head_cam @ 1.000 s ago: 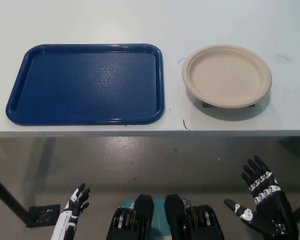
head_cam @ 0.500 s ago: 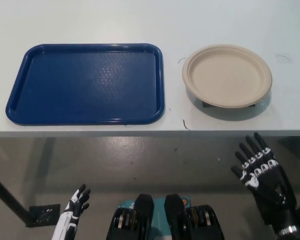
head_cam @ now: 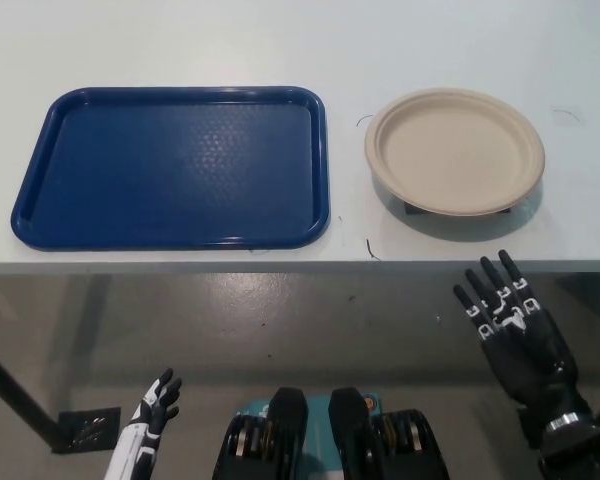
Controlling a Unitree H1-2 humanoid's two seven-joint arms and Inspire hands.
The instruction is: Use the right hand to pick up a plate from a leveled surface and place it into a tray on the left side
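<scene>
- At the lower left, our white left hand (head_cam: 156, 397) rests below the counter edge, holding nothing; its fingers are too small in view to judge their spread.
- On the pale counter (head_cam: 280, 40), the blue tray (head_cam: 170, 168) lies empty at the left.
- Just right of it, apart from it, the beige plate (head_cam: 454, 150) sits raised on a small dark stand, only partly visible beneath.
- We judge the plate light, thin and somewhat flexible, probably pressed fibre; the near overhanging rim looks the best hold.
- At the lower right, our black right hand (head_cam: 515, 325) is open, fingers spread, empty, below the counter edge.
</scene>
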